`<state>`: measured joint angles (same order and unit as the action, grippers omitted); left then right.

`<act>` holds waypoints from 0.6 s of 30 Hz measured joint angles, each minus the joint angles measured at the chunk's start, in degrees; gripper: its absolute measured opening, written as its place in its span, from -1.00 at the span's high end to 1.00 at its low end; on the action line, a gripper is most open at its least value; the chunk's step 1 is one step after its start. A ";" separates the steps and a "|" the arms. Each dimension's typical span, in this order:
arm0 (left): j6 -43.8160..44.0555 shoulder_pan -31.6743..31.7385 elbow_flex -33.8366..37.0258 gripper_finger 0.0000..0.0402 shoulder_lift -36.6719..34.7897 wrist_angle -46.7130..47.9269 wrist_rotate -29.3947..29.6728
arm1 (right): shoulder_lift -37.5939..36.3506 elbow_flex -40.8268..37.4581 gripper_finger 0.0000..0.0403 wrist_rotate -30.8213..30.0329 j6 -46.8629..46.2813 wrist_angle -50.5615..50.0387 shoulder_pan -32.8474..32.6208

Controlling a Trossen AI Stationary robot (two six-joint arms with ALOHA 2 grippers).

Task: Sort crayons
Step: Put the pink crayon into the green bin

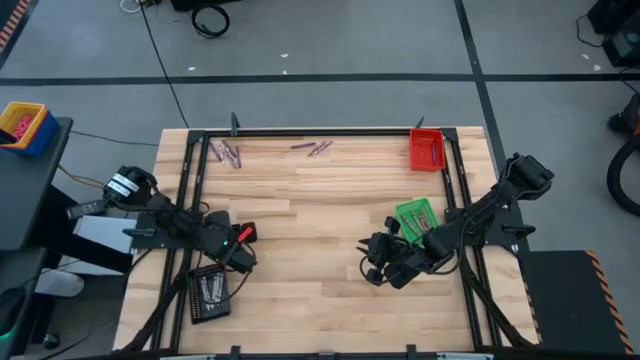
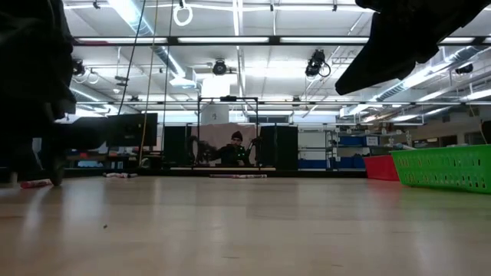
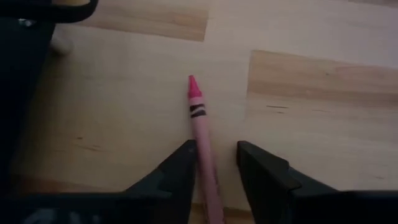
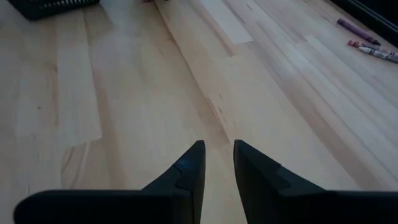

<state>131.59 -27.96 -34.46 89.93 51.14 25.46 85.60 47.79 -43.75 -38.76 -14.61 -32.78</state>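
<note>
We take the black tray (image 1: 209,293) as our mark; it sits on the desk (image 1: 320,230) at the near left corner, and pale crayons (image 1: 210,289) lie inside it. The left tool (image 1: 243,240) is just past the black tray, toward the far edge; in its own view a pink crayon (image 3: 202,134) lies flat on the wood and runs between the two fingers (image 3: 177,174); the fingers stand a little apart on each side of it, and we cannot tell if they pinch it or only sit beside it. The right tool (image 1: 373,262) is well off to the right of the black tray, over bare wood; its fingers (image 4: 186,171) stand a little apart with a thin gap and nothing between them. A green tray (image 1: 417,217) sits just beyond the right tool, far to the right of the black tray; a red tray (image 1: 426,149) is at the far right corner. More crayons lie far from the black tray along the far edge; one bunch (image 1: 226,152) straight beyond it, one bunch (image 1: 313,148) more to the middle.
</note>
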 joint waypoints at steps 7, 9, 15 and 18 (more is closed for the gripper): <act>0.37 -1.49 0.00 0.84 0.07 -1.35 3.42 | -0.04 0.00 0.56 0.00 2.55 1.15 -0.01; 0.36 -2.11 0.15 0.91 0.08 -2.34 5.49 | -0.04 0.00 0.56 -0.02 2.83 2.05 -0.02; -5.91 -4.94 -0.03 0.88 0.23 -22.74 24.49 | 3.21 -0.91 0.56 0.09 3.73 12.19 -0.04; -23.42 -5.47 0.15 0.85 0.31 -41.30 33.89 | 6.66 -1.26 0.54 1.82 5.78 19.93 -0.22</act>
<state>108.17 -33.43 -34.31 90.24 9.84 59.36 92.27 46.53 -41.92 -32.98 5.32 -33.01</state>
